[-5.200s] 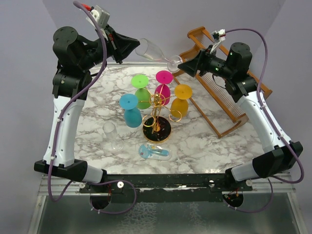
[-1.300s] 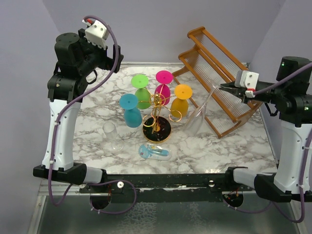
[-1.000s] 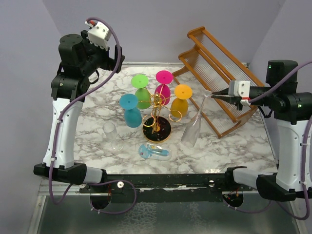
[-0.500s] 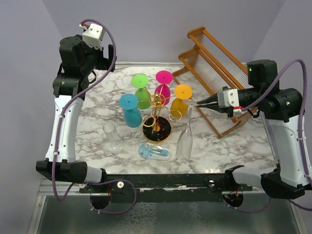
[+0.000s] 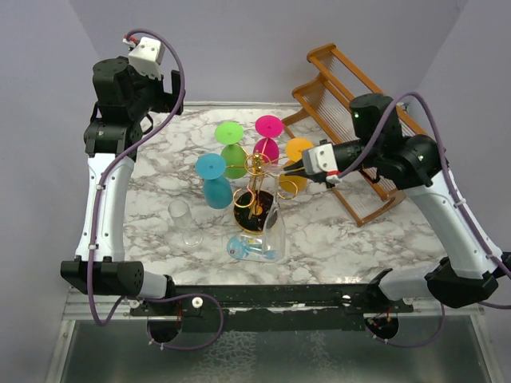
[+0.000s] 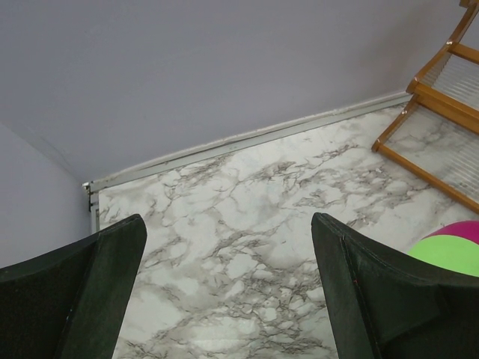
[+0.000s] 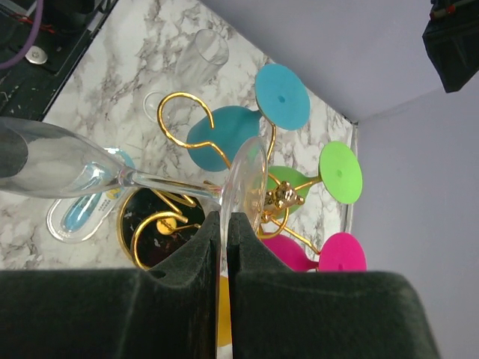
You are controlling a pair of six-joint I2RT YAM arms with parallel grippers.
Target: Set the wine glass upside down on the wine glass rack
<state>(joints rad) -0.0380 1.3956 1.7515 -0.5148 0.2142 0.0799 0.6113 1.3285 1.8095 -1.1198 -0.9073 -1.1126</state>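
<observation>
Bright, even light; faint shadows; sharp focus

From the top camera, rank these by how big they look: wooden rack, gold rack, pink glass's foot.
Largest: wooden rack.
Next: gold rack.
Smallest: pink glass's foot.

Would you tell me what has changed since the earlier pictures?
The right gripper took over the clear wine glass by its foot and carried it, bowl down, leftward to the gold rack. The left gripper let go and drew back, open. Coloured glasses and wooden rack stayed put.
</observation>
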